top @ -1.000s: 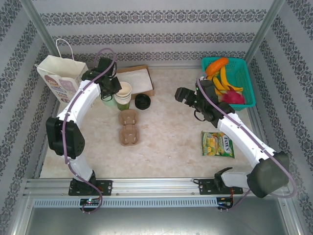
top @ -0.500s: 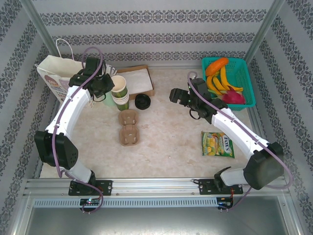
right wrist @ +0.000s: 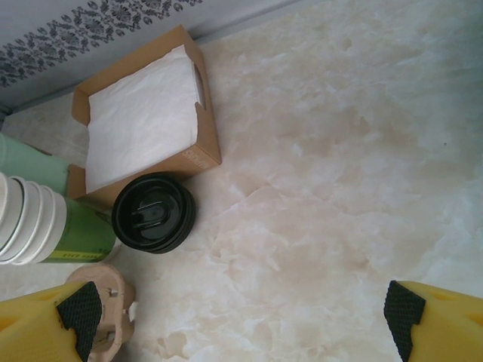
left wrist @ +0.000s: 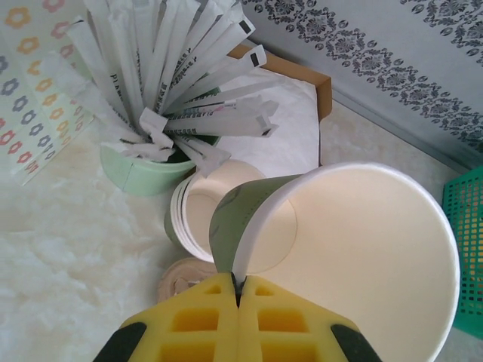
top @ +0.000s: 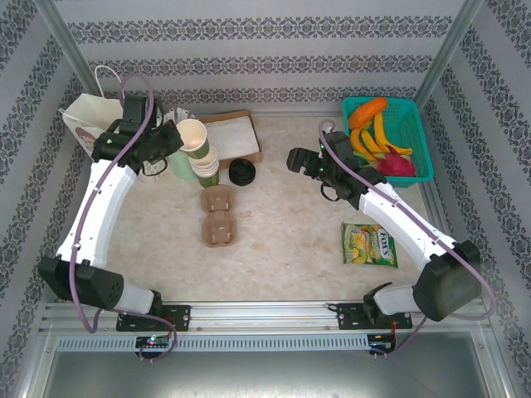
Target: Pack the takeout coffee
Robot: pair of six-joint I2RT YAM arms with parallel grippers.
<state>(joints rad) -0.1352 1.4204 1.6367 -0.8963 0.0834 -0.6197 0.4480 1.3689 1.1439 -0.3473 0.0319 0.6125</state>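
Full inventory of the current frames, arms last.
paper bag: 1, white, far-left corner
stick cup: 1, pale green, beside bag
cup stack: 1, green with cream rims, beside stick cup
loose cup: 1, olive, cream inside, tilted over stack
lid stack: 1, black, by napkin box
napkin box: 1, brown, far centre-left
cup carrier: 1, brown, centre-left
basket: 1, teal, far right, holds fruit
snack bag: 1, green-yellow, near right
left end effector: 1, yellow, shut on loose cup rim
right end effector: 1, yellow, open above table
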